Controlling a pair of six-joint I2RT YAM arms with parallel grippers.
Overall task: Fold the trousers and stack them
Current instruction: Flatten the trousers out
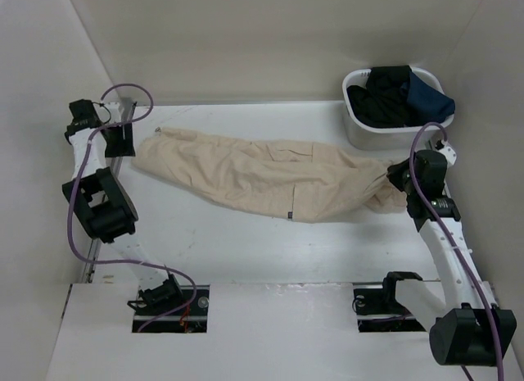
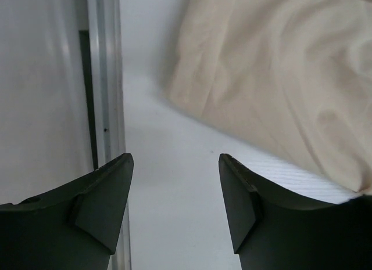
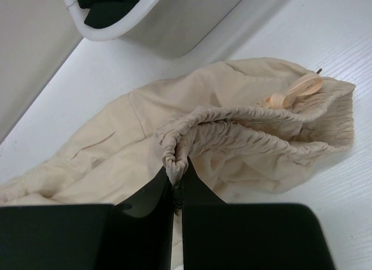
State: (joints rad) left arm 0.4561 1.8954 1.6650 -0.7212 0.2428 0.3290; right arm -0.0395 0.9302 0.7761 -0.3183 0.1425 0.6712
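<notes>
The beige trousers (image 1: 270, 176) lie stretched across the table, leg ends at the left, gathered waistband at the right, with a small dark label on the near edge. My right gripper (image 1: 391, 178) is shut on the elastic waistband (image 3: 232, 133), pinching a fold of it (image 3: 177, 171); a drawstring shows by the band. My left gripper (image 1: 123, 139) is open and empty, just left of the leg ends (image 2: 261, 72), above the bare table by the rail.
A white basket (image 1: 360, 129) with black and navy garments (image 1: 401, 94) stands at the back right, close behind my right gripper; its wall shows in the right wrist view (image 3: 174, 32). A metal rail (image 2: 104, 78) runs along the table's left edge. White walls enclose the table.
</notes>
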